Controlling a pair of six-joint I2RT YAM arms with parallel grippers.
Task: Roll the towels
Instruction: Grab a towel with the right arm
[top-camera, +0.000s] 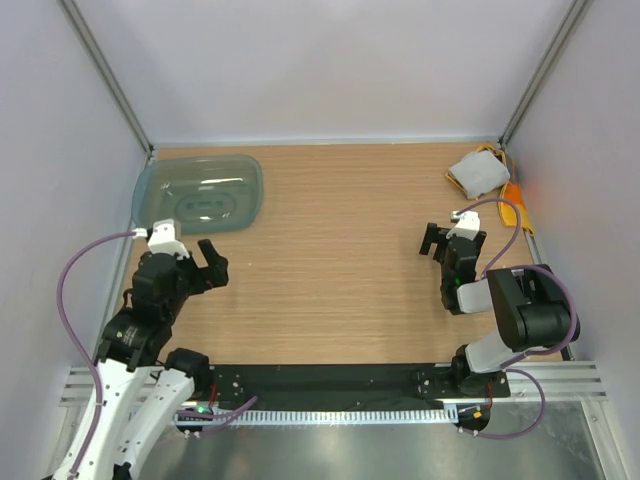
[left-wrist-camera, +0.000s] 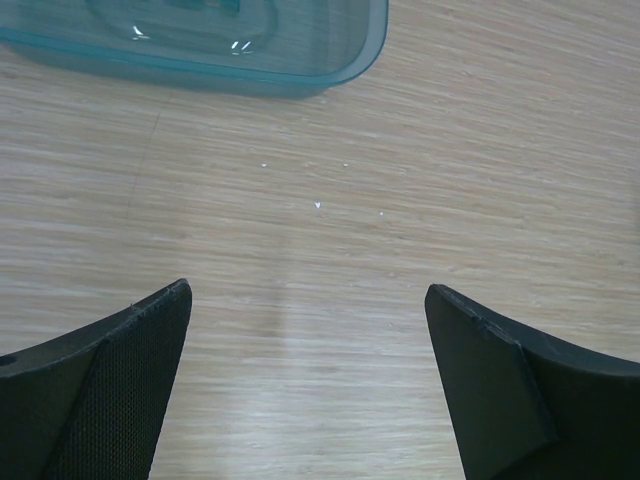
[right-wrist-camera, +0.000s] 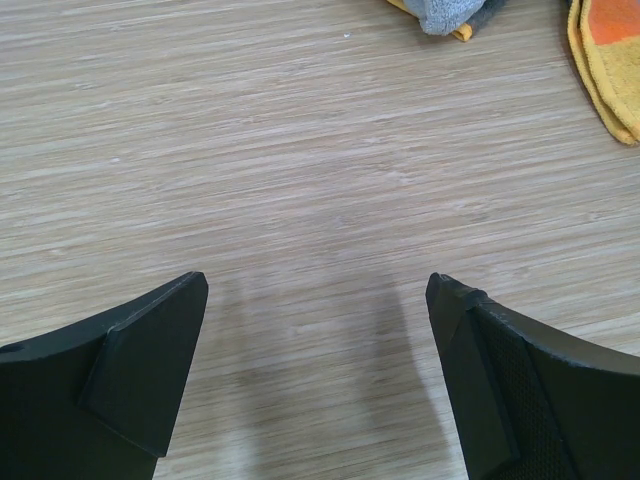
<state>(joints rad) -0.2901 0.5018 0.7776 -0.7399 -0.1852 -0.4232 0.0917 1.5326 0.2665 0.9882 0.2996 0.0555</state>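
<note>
Left gripper (top-camera: 211, 264): jaws spread wide with nothing between them – only bare wood shows between the black fingers (left-wrist-camera: 120, 390) in the left wrist view.
Right gripper (top-camera: 444, 240): likewise fully spread and empty, over the light wooden table top (top-camera: 340, 260).
Light grey soft towel (top-camera: 478, 172): in the far right corner of the table, folded into a fairly flat pad, with a yellow-orange edge showing under it; well apart from the right gripper.
Bright orange towel (top-camera: 513, 206): just beside the grey one, lying along the right wall – in the right wrist view its orange and yellow edge (right-wrist-camera: 606, 62) sits at the upper right, near the grey pad (right-wrist-camera: 448, 14).
Translucent teal plastic tub (top-camera: 200, 192): far left of the table, ahead of the left gripper, not touching it.
</note>
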